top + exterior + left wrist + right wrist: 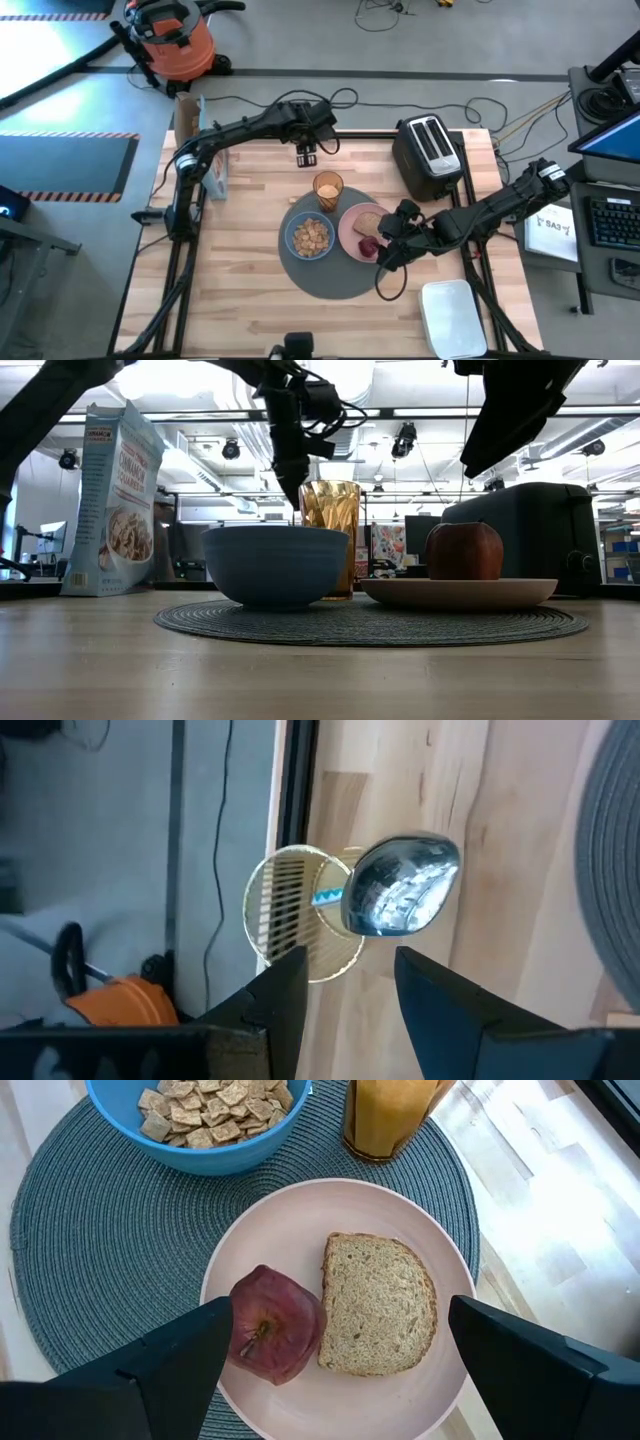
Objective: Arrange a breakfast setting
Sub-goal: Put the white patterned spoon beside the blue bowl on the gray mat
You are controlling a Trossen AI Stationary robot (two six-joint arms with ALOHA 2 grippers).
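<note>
Clamping spoon point(402, 886), handle hidden: left pincer point(350, 982) | right pincer point(335, 1350) apart over plate point(290, 1230)

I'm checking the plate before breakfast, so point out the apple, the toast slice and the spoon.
red apple point(275, 1325), right wrist view, on its red skin beside the stem.
toast slice point(378, 1304), right wrist view, middle of the bread.
silver spoon point(403, 886), left wrist view, on its shiny bowl.

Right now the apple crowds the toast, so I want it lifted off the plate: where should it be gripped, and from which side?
Grip the red apple across its round body, coming straight down with one finger on its free side and the other in the seam by the toast slice. It lies tipped, stem sideways. The right gripper, open, already straddles both.
</note>
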